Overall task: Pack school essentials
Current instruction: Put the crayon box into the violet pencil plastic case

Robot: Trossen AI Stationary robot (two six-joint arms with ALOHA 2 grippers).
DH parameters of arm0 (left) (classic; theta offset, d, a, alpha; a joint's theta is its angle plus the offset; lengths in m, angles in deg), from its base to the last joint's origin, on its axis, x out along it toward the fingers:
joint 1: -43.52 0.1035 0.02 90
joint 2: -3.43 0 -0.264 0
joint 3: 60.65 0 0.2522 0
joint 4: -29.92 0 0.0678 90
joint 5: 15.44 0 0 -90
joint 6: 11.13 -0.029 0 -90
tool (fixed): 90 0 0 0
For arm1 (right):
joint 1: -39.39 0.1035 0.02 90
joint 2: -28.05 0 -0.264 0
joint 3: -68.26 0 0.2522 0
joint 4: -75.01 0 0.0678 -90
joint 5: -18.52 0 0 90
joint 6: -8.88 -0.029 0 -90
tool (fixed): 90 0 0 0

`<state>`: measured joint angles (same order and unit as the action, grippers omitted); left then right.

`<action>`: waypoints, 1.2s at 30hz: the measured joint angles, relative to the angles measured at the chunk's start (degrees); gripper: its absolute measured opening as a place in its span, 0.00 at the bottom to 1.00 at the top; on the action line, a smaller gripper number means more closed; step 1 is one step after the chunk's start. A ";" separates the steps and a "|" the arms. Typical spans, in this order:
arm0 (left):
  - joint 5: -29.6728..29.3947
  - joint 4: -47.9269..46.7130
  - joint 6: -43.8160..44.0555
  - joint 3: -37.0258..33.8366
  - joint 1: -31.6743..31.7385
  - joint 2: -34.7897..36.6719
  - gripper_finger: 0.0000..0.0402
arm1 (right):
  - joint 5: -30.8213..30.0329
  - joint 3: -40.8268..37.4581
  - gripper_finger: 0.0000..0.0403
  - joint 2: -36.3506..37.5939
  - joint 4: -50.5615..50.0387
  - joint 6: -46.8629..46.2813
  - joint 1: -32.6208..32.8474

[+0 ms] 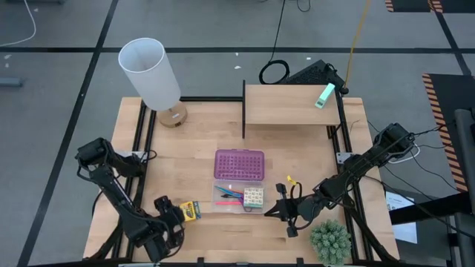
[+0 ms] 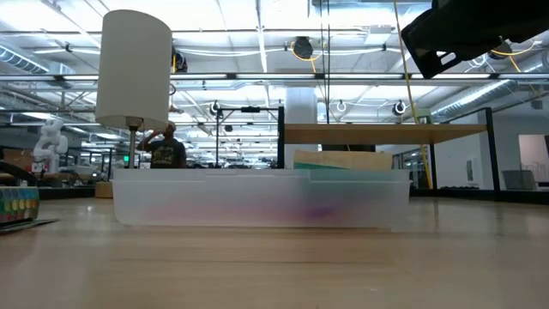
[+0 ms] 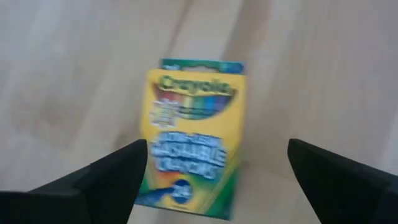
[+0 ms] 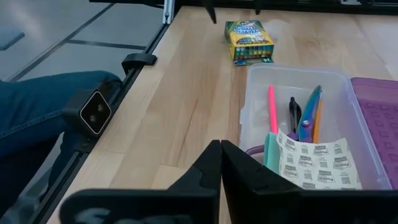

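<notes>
The left gripper [image 1: 180,215] is hovering with fingers spread apart just beside the yellow-green crayon box [image 1: 191,211] lying on the table [image 1: 200,141], while the right gripper [image 1: 288,215], fingers pressed together and empty, is waiting near the clear case [image 1: 237,195].

crayon box [image 1: 191,211] left of case [image 1: 239,196], pens [image 1: 231,194] and pack [image 1: 254,197] inside it

table [image 1: 200,133]: pale wood, matt | case [image 4: 348,81]: clear plastic | crayon box [image 3: 189,137]: printed card
</notes>
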<state>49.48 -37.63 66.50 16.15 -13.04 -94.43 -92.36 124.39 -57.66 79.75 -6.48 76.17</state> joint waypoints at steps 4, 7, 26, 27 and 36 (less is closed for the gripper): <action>2.44 2.01 -0.59 0.00 0.45 0.00 0.97 | 0.12 0.00 0.01 0.00 -0.25 0.01 0.00; 3.90 1.38 -0.66 0.00 0.77 0.00 0.99 | 0.16 0.00 0.01 0.00 -0.24 0.00 0.07; 10.94 0.63 -13.29 0.00 2.13 0.00 1.00 | 0.24 0.00 0.01 0.00 -0.35 -0.03 0.48; 11.96 1.14 -14.75 0.00 2.40 0.00 1.00 | 0.24 0.00 0.01 0.00 -0.35 -0.03 0.48; 11.33 0.21 -11.72 0.03 3.40 -0.11 1.00 | 0.24 -0.01 0.01 0.00 -0.36 -0.01 0.48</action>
<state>60.82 -37.42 54.77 16.18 -9.63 -94.54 -92.12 124.38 -57.66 79.39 -6.49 76.65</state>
